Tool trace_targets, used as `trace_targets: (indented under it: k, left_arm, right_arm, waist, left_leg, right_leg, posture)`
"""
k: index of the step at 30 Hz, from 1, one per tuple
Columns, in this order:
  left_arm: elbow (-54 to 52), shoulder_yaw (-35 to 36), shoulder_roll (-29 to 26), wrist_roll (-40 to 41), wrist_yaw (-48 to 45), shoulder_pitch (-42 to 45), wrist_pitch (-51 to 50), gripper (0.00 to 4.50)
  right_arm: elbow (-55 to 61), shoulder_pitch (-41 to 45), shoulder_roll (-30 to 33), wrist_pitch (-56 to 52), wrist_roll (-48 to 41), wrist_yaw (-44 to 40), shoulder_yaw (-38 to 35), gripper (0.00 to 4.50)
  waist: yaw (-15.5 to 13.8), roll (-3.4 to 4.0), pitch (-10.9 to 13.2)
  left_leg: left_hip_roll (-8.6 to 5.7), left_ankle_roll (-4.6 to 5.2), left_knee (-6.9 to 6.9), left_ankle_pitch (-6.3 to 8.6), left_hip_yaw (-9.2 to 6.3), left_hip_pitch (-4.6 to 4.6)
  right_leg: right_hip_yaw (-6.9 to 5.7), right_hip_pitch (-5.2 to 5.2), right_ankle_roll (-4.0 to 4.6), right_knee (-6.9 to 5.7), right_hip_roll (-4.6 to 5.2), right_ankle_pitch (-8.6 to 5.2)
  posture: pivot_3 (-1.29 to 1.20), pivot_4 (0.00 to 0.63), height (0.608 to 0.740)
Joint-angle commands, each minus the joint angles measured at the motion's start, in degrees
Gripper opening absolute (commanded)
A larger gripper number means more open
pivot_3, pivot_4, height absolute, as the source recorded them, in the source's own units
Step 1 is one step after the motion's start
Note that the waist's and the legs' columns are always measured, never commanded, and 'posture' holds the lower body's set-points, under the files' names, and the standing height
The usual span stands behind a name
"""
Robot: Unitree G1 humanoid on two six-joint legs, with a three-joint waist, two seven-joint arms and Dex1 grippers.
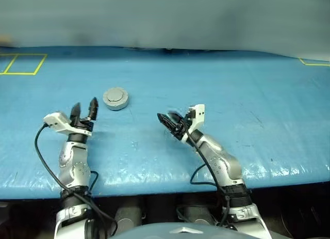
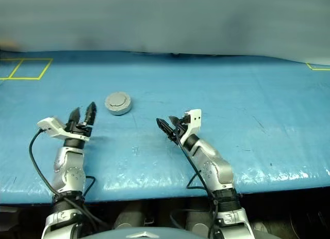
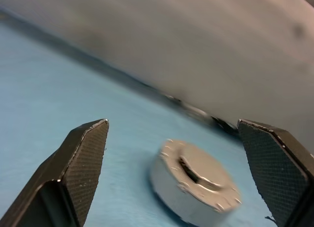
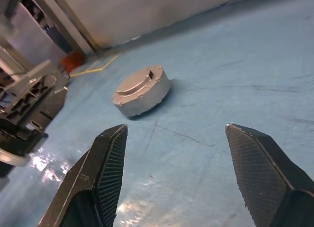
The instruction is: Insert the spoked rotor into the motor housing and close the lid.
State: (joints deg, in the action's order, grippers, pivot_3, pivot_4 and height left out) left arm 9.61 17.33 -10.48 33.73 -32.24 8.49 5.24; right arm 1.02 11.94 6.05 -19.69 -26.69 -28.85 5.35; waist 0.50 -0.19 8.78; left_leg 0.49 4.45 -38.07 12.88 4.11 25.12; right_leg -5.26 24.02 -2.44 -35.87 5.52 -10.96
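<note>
Nearest the camera: both arms at the near edge of the blue table (image 1: 216, 84), claws out over it and empty. Left claw (image 1: 84, 109) spread wide, nothing between its fingers. Right claw (image 1: 170, 122) also parted, holding nothing.

Motor housing (image 1: 115, 98) sits on the table with the lid (image 4: 133, 84) already on it: smooth grey top, raised centre circle, closed puck. Spoked rotor presumably inside. Task looks essentially done.

Key relation: housing lies just ahead of the left claw and slightly toward the robot's right, near but apart. Right claw is well apart from it, housing off to its left and a bit further out. Left arm clearly nearer. Housing is round, lying flat, so no long axis to line up with; any re-grip would straddle the rim.

View differences: left wrist view shows the housing framed between the left claw's fingers, plus a notch or slot in the lid top. Right wrist view shows the seam and small tabs around the side wall, and part of the left claw beside it. Head views give only a plain grey disc
</note>
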Motion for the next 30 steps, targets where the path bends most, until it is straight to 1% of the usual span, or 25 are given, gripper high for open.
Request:
trace_targets:
  k: [1,2,4,5,6,9,10,11,13,20,30]
  left_arm:
    - [-5.32,-5.71,-2.29,-1.59,-7.84,-1.98,-1.29,4.47]
    - [-5.46,-7.24,-3.24,-3.05,-9.16,-2.56,-1.08,4.47]
    - [-4.33,-13.24,-7.28,-11.35,-12.36,-3.69,1.16,4.47]
    - [-3.74,-15.34,-8.73,-13.93,-13.67,-3.89,2.06,4.47]
    - [-2.84,-16.77,-9.67,-15.55,-14.66,-3.86,3.02,4.47]
    - [-1.37,-18.61,-10.51,-16.88,-16.59,-3.56,4.53,4.47]
    - [-1.21,-18.88,-10.59,-16.98,-17.01,-3.53,4.59,4.5]
    - [-0.96,-19.18,-10.72,-17.19,-17.48,-3.51,4.79,4.5]
    - [-0.03,-19.93,-11.09,-17.97,-18.92,-3.41,5.85,4.5]
    - [1.0,-20.26,-11.08,-18.22,-20.69,-3.37,7.0,4.5]
    - [1.77,-19.93,-10.66,-18.37,-20.2,-3.06,8.28,4.5]
  right_arm:
    - [-0.66,0.01,2.73,7.53,4.34,-3.87,0.21,3.34]
    - [-1.12,0.14,3.62,8.28,5.07,-4.39,0.18,3.34]
    - [-2.49,0.27,7.24,10.07,8.42,-6.0,0.86,3.34]
    - [-3.15,0.28,8.42,10.94,9.42,-6.71,0.99,3.34]
    - [-3.75,0.29,9.48,11.84,10.28,-7.32,1.08,3.34]
    - [-4.77,0.35,11.52,13.5,11.01,-9.72,1.02,3.34]
    - [-4.98,0.41,11.78,13.62,11.16,-10.04,0.92,3.68]
    - [-5.21,0.48,12.02,13.77,11.4,-10.28,0.8,3.83]
    - [-6.02,0.77,12.38,14.08,11.65,-10.8,0.46,4.48]
    - [-7.81,1.59,12.79,14.34,15.06,-9.3,0.56,4.48]
    - [-8.66,1.65,11.89,15.08,15.55,-8.64,0.13,4.48]
  waist:
    - [0.17,0.01,0.01]
    - [0.28,0.02,0.01]
    - [0.31,0.03,0.01]
    - [0.23,0.05,0.02]
    - [0.16,0.06,0.02]
    - [0.13,0.06,0.02]
    - [0.13,0.06,0.02]
    - [0.13,0.05,0.02]
    - [0.09,0.06,0.02]
    - [0.05,0.06,0.02]
    - [0.02,0.06,0.02]
  left_leg:
    - [0.01,-0.07,0.0,0.05,0.04,0.0]
    - [0.06,-0.1,0.01,0.05,0.06,-0.01]
    - [0.18,-0.15,0.1,-0.04,0.12,-0.04]
    - [0.21,-0.06,0.14,-0.14,0.15,-0.08]
    - [0.23,-0.07,0.19,-0.15,0.15,-0.13]
    - [0.3,-0.08,0.22,-0.16,0.21,-0.06]
    - [0.3,-0.07,0.21,-0.16,0.21,-0.01]
    - [0.31,-0.06,0.21,-0.17,0.23,0.03]
    - [0.31,-0.05,0.21,-0.16,0.23,0.03]
    - [0.3,-0.02,0.15,-0.15,0.24,0.05]
    - [0.3,-0.01,0.13,-0.16,0.24,0.05]
  right_leg:
    - [0.0,0.02,-0.01,0.0,0.01,0.0]
    - [0.0,0.05,-0.04,-0.03,0.0,-0.02]
    - [0.0,0.09,-0.05,-0.09,-0.06,-0.1]
    - [-0.02,0.1,-0.01,-0.13,-0.1,-0.13]
    - [-0.03,0.12,0.02,-0.14,-0.11,-0.16]
    - [0.0,0.28,0.05,-0.16,-0.11,-0.16]
    - [0.03,0.35,0.06,-0.16,-0.09,-0.16]
    - [0.04,0.39,0.08,-0.16,-0.06,-0.13]
    - [0.04,0.38,0.22,-0.15,-0.02,-0.05]
    - [0.03,0.38,0.2,-0.15,-0.02,-0.03]
    - [0.02,0.37,0.25,-0.16,-0.02,0.02]
  posture:
    - [0.0,0.15,0.74]
    - [0.0,0.15,0.74]
    - [0.0,0.15,0.74]
    - [0.0,0.15,0.74]
    - [0.0,0.15,0.74]
    - [0.0,0.15,0.74]
    - [0.0,0.15,0.74]
    - [0.0,0.15,0.74]
    - [0.0,0.15,0.74]
    - [0.0,0.15,0.74]
    - [0.0,0.15,0.74]
